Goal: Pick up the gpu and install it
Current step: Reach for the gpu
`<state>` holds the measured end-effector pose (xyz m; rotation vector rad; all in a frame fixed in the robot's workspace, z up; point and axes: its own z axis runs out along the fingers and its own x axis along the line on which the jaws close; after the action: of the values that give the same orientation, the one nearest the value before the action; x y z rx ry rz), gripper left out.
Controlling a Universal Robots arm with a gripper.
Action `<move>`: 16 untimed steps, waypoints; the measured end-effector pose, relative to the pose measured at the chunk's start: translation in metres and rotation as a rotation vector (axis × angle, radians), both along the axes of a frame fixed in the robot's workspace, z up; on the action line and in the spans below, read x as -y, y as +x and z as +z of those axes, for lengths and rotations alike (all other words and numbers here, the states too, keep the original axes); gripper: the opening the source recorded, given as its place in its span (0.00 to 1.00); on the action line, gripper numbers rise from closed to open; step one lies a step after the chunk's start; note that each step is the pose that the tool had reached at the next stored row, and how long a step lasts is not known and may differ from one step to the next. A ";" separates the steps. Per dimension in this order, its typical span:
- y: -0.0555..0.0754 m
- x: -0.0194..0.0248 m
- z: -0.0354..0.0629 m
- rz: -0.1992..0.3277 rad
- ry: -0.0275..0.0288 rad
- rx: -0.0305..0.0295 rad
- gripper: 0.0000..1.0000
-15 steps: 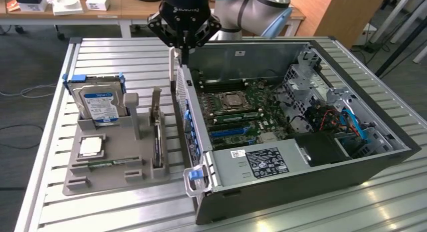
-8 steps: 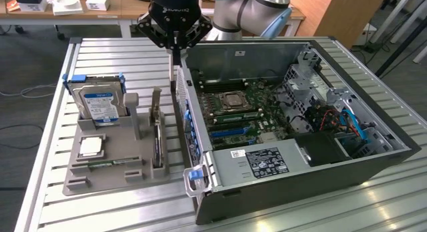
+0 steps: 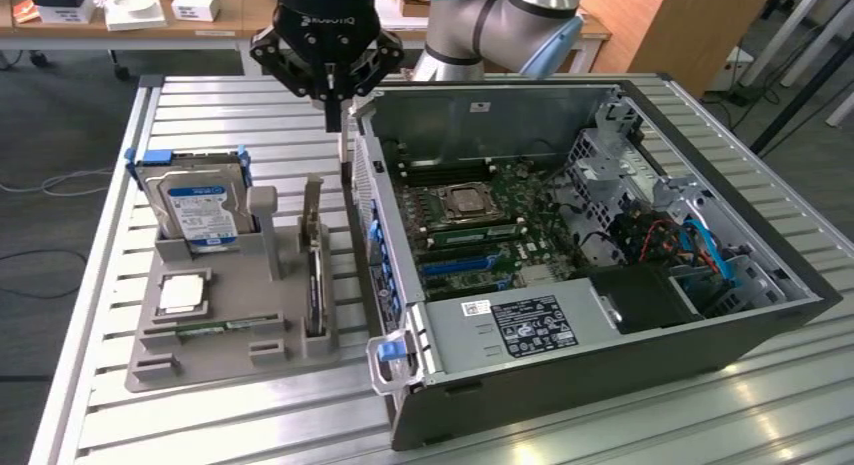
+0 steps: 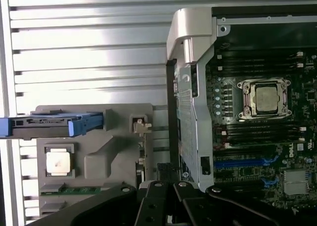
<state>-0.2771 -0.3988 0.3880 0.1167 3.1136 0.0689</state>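
Observation:
The gpu (image 3: pixel 315 275) stands on its long edge in a slot of the grey holder (image 3: pixel 214 365), a thin dark card beside the open computer case (image 3: pixel 587 365). In the wrist view the gpu (image 4: pixel 142 154) appears edge-on, its metal bracket (image 4: pixel 140 125) at one end. My gripper (image 3: pixel 332 120) hangs above the far end of the holder, close to the case's rear corner, fingers shut with nothing between them. The gripper (image 4: pixel 167 172) sits between the card's edge and the case wall in the wrist view.
A silver hard drive (image 3: pixel 200 210) with a blue-white label stands at the holder's far end. A processor (image 3: pixel 183 293) and a green memory stick (image 3: pixel 220 327) lie nearer. Inside the case, the motherboard (image 3: pixel 494 235) shows blue slots (image 3: pixel 461 265).

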 end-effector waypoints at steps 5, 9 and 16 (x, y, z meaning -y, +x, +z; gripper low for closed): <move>-0.009 0.0000 -0.0004 0.000 0.0000 0.0000 0.11; -0.010 0.0000 -0.0004 0.000 0.0000 0.0000 0.11; -0.010 0.0023 -0.0004 0.000 -0.0001 -0.0001 0.11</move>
<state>-0.2872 -0.4012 0.3876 0.1166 3.1138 0.0688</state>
